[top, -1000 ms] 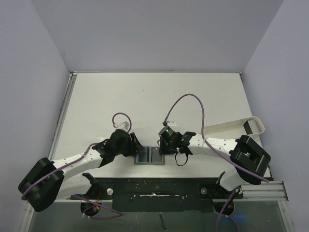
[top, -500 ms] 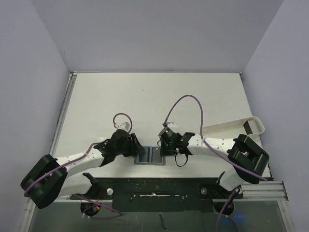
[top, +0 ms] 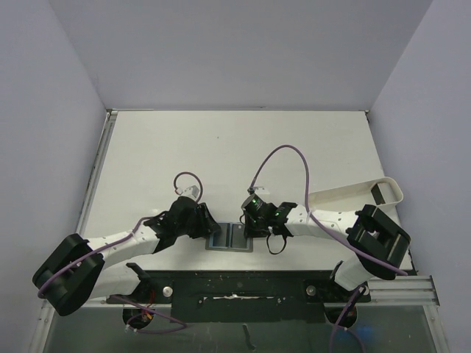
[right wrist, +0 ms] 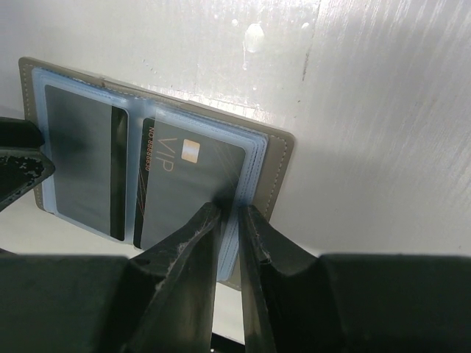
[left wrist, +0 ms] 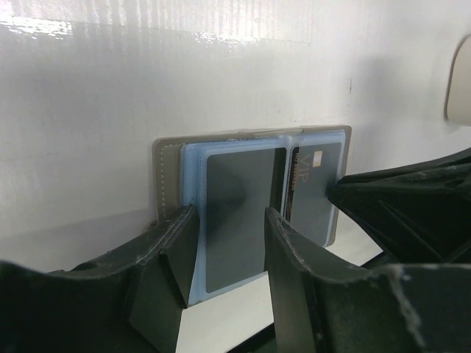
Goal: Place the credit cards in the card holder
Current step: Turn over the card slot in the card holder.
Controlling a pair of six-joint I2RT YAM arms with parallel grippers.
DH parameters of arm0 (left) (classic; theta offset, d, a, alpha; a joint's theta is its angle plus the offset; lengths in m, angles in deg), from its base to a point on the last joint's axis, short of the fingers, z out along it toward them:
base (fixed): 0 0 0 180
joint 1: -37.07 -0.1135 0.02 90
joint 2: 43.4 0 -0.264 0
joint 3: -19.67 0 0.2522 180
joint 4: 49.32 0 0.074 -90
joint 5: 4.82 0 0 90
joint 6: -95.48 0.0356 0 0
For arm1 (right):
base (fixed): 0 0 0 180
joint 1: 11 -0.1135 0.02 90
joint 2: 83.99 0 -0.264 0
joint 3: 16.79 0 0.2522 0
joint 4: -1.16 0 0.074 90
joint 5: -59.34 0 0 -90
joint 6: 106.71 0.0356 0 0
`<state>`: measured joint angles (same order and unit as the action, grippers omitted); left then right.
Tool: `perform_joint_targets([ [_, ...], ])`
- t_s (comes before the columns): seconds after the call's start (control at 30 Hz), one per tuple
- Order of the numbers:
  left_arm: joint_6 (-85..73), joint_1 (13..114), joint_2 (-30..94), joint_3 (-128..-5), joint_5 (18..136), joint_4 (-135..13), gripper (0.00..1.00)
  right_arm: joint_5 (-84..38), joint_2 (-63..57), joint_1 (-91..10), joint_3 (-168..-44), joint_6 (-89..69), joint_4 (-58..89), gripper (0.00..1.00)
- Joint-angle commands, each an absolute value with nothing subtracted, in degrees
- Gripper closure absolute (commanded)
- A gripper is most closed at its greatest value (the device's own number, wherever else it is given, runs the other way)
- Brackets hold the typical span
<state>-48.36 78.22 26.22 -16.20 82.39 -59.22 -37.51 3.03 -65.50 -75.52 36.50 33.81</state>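
The card holder point(top: 229, 237) lies open on the table near the front edge, grey-olive with light blue sleeves. In the left wrist view point(left wrist: 165, 173) a plain dark grey card point(left wrist: 235, 206) sits in its left sleeve and a dark "VIP" card point(left wrist: 316, 184) in its right sleeve. My left gripper point(top: 210, 229) is open, its fingers point(left wrist: 180, 243) straddling the plain card. My right gripper point(top: 250, 228) is nearly shut on the holder's right edge point(right wrist: 280, 158), with the blue sleeves point(right wrist: 246, 173) between its fingers point(right wrist: 199, 235). The VIP card point(right wrist: 188, 184) lies just left of them.
A white oblong tray point(top: 346, 195) stands at the right with a dark object point(top: 384, 193) at its far end. The table's front edge and the black rail point(top: 235, 287) are just in front of the holder. The arms' purple cables point(top: 283, 158) arch above the table.
Almost nothing. The left arm has shifted slightly; both grippers stay at the open card holder.
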Motion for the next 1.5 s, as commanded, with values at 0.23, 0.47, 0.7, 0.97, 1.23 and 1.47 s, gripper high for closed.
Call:
perform_joint_targets([
  [0.23,-50.9,78.3,25.8,-14.9,76.3,-50.1,0.61,-38.5,2.4,-66.2,-74.4,37.4,31.5,0.82],
  [0.47,-50.3,78.2,23.6,-16.4,78.2,-55.1,0.6,-38.7,2.0,-66.3,-76.6,37.1,33.9,0.82],
  [0.7,-49.8,76.2,19.1,-15.7,80.2,-59.8,0.6,-40.1,1.1,-66.5,-82.7,36.9,38.7,0.76],
  [0.97,-50.9,72.5,17.5,-12.4,75.6,-56.1,0.6,-39.3,3.8,-67.8,-88.3,36.5,38.3,0.79],
  [1.23,-51.7,71.4,17.5,-10.8,73.3,-53.7,0.6,-37.5,10.2,-69.2,-92.3,36.5,36.6,0.83],
  [1.47,-51.6,70.9,16.9,-10.3,72.9,-53.7,0.6,-36.8,14.7,-69.4,-92.2,36.7,37.5,0.86],
])
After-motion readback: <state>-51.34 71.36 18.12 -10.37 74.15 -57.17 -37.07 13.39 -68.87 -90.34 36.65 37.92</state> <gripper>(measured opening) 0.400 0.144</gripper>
